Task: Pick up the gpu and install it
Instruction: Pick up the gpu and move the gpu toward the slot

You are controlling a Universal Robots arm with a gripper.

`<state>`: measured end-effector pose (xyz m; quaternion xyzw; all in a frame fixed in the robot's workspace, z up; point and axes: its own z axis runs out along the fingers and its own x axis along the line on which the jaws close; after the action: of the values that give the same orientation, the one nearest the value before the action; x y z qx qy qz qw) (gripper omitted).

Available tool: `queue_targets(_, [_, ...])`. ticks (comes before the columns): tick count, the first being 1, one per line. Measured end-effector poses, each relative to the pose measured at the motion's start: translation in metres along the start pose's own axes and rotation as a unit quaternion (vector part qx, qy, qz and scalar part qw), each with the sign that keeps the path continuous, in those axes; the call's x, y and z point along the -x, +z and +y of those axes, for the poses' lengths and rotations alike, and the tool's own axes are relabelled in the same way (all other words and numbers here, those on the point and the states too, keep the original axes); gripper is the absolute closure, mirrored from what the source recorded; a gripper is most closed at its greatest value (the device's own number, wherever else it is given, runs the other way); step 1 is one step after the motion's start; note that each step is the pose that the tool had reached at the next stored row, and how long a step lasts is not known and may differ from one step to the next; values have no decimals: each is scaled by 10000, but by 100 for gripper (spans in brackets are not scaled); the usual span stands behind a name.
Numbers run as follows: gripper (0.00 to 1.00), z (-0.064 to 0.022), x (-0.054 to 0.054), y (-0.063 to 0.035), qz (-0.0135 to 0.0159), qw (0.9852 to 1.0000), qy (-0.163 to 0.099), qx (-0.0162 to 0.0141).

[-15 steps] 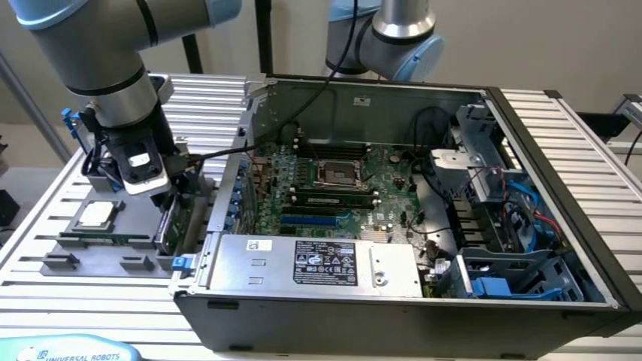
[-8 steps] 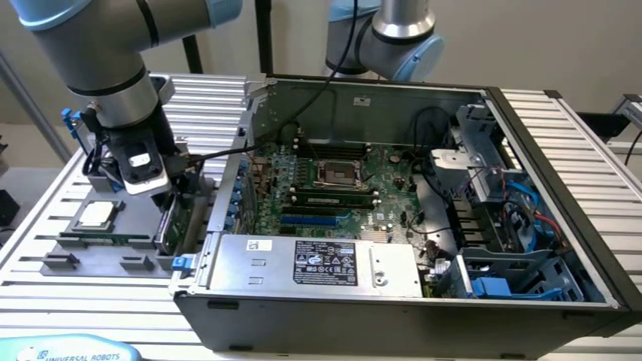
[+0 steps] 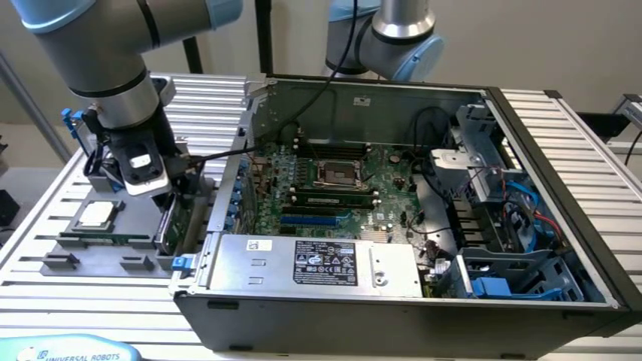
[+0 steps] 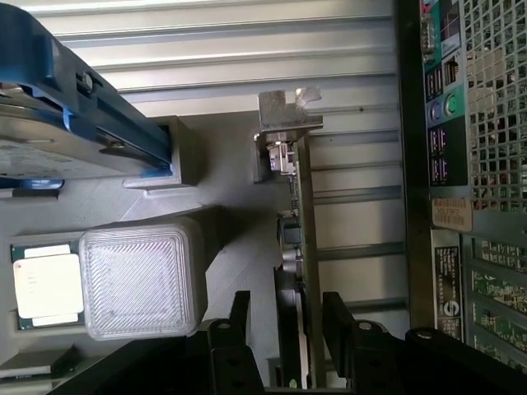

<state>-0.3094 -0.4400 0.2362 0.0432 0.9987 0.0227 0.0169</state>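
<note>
Going by the exterior view's left first: there's a grey parts holder [image 3: 60, 263] sitting on the slatted tabletop [image 3: 101, 308], with the little square processor chip [image 3: 98, 214] lying flat in its own pocket. Behind it is the hard drive with blue rails [image 4: 58, 123], parked in another slot.

Just to the right of the chip is the gpu [image 3: 171, 226]. It's standing on its long edge in a slot of the holder, silver end bracket [image 4: 284, 111] at the far end in the wrist view. I'd guess it's stood up like that so its two flat faces are free to be pinched from above.

The hand [image 3: 165, 197] is right down over it. In the wrist view the hand [image 4: 286, 300] has a finger on each side of the card, spread fairly wide. There's a visible gap on the black-cover side, while the other finger [image 4: 336, 317] is close to the board. So it looks to me like it's straddling the gpu, not squeezing it yet, and the card hasn't been lifted.

Further right is the open computer case [image 3: 401, 320] lying on its side so the motherboard [image 3: 331, 180] faces up. The power supply [image 3: 321, 263] sits along the near edge.
</note>
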Motion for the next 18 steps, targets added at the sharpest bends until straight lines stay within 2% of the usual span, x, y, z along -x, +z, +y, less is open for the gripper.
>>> queue_targets(10, [52, 20, -2, 12, 0, 10000, -3, -1])
queue_targets(13, [52, 22, -3, 12, -1, 10000, -3, -13])
queue_targets(15, [54, 22, -3, 12, -2, 10000, -3, -23])
queue_targets(17, [67, 23, -3, 12, -3, 10000, -3, -30])
queue_targets(18, [67, 23, -3, 12, -3, 10000, -3, -33])
